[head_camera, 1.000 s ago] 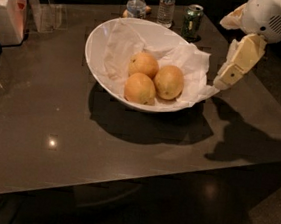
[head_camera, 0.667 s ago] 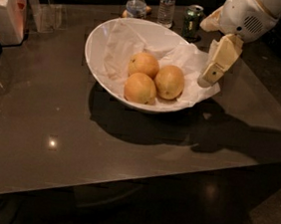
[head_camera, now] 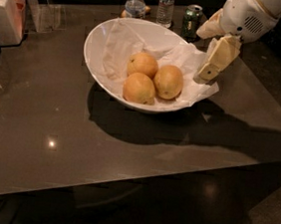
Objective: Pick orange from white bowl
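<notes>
Nearest of all, well forward of the fingers (head_camera: 217,57): bare front stretch of a dark glossy table (head_camera: 48,174), with a small bright light spot (head_camera: 51,143) far off to the fingers' left.

A little further back, a broad shadow (head_camera: 143,129) on the table top, spreading from under the bowl and running right, beneath the fingers.

Next, left of the fingers: the white bowl (head_camera: 98,64), large and glossy, resting on the table. Rim slanted, high on the far-left side and low on the side toward the fingers. Lined with crumpled white paper (head_camera: 120,47), hanging over the low rim just under the lower fingertip; touching or not, cannot tell.

Inside the bowl, three fruits bunched together and touching. Closest to the fingers, just left of the lower fingertip and apart from it: the orange (head_camera: 168,81), slightly oval, dull yellow-orange. Left of that and a touch nearer the camera: front orange (head_camera: 139,88). Behind both, farther from the fingers: back orange (head_camera: 142,64).

At the bowl's right rim: the gripper (head_camera: 201,55), white-bodied, reaching in from the upper right. Cream fingers spread apart, one angled down toward the paper, the other pointing left above it. Nothing held between them.

Beyond, up and left of the fingers along the far table edge: green can (head_camera: 192,20), tall water bottle (head_camera: 166,4), shorter capped bottle (head_camera: 135,4). Far to the fingers' left: clear plastic holder (head_camera: 45,16) and white container (head_camera: 5,17).
</notes>
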You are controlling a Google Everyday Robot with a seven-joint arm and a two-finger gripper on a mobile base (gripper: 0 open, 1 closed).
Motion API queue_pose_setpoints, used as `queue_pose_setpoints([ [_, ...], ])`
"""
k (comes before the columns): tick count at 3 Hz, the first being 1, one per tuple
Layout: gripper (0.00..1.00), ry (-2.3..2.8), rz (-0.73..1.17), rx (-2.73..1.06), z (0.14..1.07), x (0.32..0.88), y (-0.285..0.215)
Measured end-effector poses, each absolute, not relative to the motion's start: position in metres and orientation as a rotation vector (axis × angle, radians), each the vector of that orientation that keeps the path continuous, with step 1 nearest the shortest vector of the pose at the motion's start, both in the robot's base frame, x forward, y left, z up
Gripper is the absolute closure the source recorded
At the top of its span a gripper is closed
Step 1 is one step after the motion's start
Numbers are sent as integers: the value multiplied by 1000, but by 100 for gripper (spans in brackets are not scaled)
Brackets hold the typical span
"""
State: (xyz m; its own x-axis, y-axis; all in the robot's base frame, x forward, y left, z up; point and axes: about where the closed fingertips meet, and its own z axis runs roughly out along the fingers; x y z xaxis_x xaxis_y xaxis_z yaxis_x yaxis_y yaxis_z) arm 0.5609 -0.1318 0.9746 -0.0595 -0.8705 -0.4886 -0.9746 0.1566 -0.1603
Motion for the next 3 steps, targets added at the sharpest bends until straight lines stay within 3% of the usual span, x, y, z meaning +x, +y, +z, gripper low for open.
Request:
queue_pose_setpoints([
  [3,26,1860,449,-1811,950,583,-83],
])
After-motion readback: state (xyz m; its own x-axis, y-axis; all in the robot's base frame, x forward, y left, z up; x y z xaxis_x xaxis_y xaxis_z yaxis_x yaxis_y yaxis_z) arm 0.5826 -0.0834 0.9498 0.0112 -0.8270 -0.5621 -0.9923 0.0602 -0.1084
